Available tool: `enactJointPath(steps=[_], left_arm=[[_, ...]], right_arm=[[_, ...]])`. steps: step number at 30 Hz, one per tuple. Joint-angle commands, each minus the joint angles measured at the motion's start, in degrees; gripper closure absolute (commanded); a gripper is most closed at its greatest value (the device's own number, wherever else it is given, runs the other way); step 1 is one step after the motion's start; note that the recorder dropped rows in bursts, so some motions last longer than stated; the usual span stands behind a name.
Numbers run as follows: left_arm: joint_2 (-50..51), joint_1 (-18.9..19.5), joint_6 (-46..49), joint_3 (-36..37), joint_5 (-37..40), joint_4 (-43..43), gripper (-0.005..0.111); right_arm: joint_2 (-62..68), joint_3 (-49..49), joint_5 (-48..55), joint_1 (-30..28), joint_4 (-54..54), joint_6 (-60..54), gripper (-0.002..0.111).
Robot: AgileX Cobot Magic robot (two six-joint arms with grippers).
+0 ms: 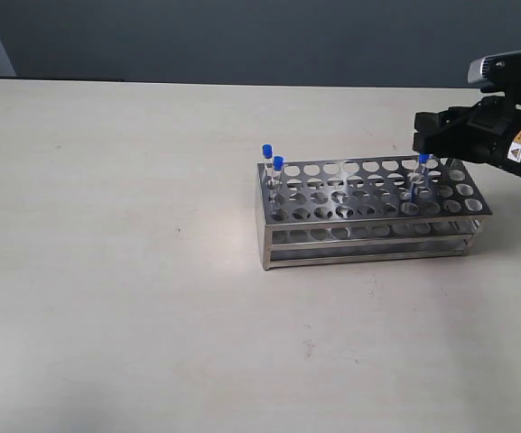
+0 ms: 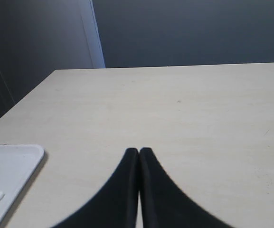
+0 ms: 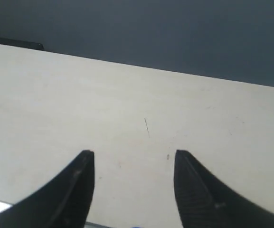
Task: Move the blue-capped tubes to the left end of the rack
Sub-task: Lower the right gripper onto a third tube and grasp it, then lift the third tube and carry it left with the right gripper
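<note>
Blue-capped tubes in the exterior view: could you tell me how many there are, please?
3. Two blue-capped tubes stand together at the left end of the rack; the third is near the right end, beside the right gripper, which may hide more.

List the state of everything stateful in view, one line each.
rack, upright, most holes empty
two blue-capped tubes, upright in holes at the rack's left end
third blue-capped tube, seated near the right end, not yet moved
left claw, shut, empty
right claw, open, holding nothing
</note>
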Motion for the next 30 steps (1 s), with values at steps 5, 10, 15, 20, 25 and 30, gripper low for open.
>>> enactJointPath(steps=[5,10,15,20,25,30], left_arm=[[-0.31,-0.22,-0.29,0.09,-0.64,0.32,0.106],[-0.31,-0.22,-0.29,0.09,-0.62,0.32,0.106],[-0.31,-0.22,-0.29,0.09,-0.50,0.32,0.106],[-0.31,-0.22,-0.29,0.09,-0.50,0.32,0.106],[-0.31,-0.22,-0.29,0.09,-0.49,0.32,0.106],[-0.31,-0.22,-0.29,0.09,-0.49,0.32,0.106]], right_arm=[[3.71,-2.42,-0.57,-0.33,-1.40,0.22,0.070],[3.71,-2.42,-0.08,-0.33,-1.40,2.15,0.109],[3.05,-2.42,0.16,-0.33,-1.40,3.02,0.107],[0.51,-2.42,0.16,-0.33,-1.40,3.02,0.107],[-0.78,-2.42,0.16,-0.33,-1.40,3.02,0.107],[-2.08,-2.42,1.94,-0.33,-1.40,3.02,0.107]])
